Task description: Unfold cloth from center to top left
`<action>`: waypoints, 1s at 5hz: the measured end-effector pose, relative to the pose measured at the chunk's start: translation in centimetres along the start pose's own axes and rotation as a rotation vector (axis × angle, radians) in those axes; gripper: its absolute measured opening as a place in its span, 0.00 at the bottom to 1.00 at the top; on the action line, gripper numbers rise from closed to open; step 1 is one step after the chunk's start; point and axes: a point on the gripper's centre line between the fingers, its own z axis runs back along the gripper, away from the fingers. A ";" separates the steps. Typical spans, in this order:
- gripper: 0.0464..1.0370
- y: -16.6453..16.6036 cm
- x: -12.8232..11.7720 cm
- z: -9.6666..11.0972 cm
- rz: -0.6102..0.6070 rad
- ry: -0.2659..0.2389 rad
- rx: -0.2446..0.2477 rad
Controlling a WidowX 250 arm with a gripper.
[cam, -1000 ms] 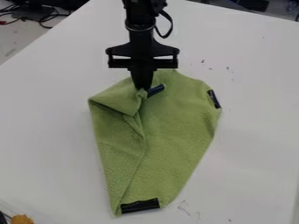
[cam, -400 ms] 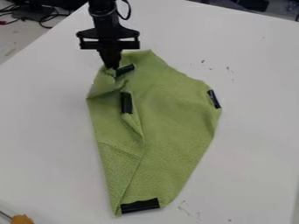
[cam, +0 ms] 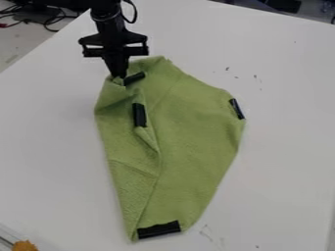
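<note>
A black two-finger gripper point(cam: 118, 76) pinches a green textured cloth point(cam: 196, 127) by its upper-left edge on the white table point(cam: 288, 147); unfolding looks well advanced, the left-side fold remaining.

The gripper point(cam: 118, 76) has moved from the cloth's point(cam: 190, 132) upper middle to its upper left, pulling fabric along and baring a black strip point(cam: 139, 115).
</note>
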 end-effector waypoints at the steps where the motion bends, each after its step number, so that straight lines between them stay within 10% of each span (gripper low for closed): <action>1: 0.01 0.2 0.5 -0.5 -0.008 -0.005 -0.003; 3: 0.16 0.8 2.8 -0.4 -0.074 -0.024 0.024; 5: 0.73 1.1 3.8 0.0 -0.093 -0.029 0.041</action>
